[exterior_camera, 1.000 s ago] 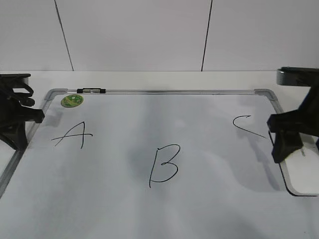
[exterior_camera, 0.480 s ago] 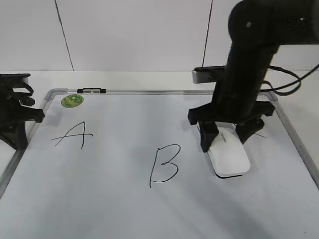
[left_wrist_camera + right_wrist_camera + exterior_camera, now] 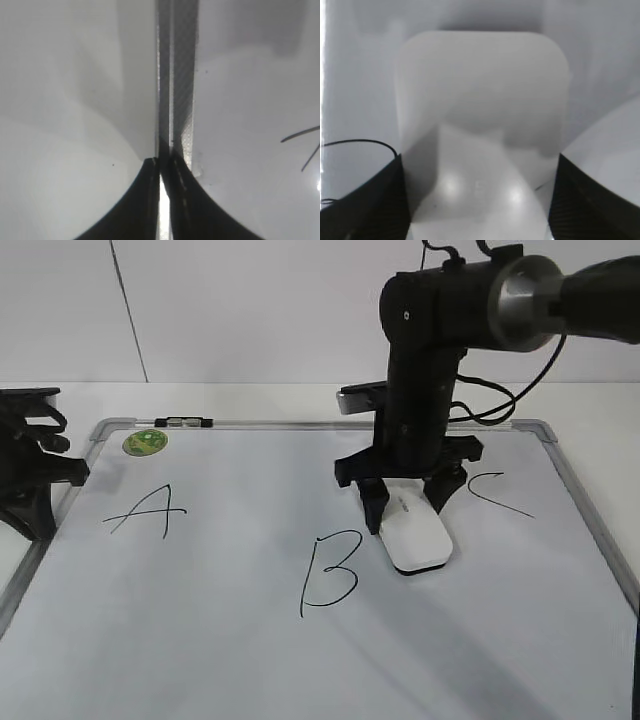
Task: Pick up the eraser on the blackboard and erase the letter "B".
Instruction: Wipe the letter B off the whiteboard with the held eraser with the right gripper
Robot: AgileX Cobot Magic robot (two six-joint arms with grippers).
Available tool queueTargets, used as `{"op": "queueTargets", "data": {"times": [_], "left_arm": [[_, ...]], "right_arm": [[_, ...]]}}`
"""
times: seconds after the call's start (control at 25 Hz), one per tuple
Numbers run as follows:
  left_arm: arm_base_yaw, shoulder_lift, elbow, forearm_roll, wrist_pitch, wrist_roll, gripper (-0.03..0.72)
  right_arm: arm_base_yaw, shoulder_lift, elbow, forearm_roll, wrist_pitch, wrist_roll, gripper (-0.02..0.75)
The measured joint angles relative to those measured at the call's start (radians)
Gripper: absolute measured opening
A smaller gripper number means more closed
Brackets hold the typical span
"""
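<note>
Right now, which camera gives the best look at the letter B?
The exterior view: the whole letter B shows on the whiteboard, just left of the eraser in the right gripper. The right wrist view catches only one curved stroke of it; the left wrist view shows none.

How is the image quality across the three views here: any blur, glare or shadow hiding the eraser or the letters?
Exterior view: sharp; the right gripper and eraser cast soft shadows on the whiteboard, and the letter "B" stays legible. Right wrist view: soft focus, two glare spots on the eraser. Left wrist view: the left gripper is a dark blur.
</note>
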Motion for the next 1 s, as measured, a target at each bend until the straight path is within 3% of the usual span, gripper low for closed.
{"op": "queueTargets", "data": {"times": [0.32,0.72,1.0], "left_arm": [[0.002,0.001,0.000,0.000,0.002,0.000,0.019],[0.002,0.001,0.000,-0.003,0.002,0.000,0.019],[0.002,0.001,0.000,-0.006,0.002,0.000,0.019]], "right_arm": [[0.078,0.016,-0.018,-0.040,0.006,-0.011,0.540],[0.268,0.019,-0.019,0.110,-0.010,-0.054,0.540],[0.345,0.021,-0.019,0.114,-0.014,-0.058,0.540]]}}
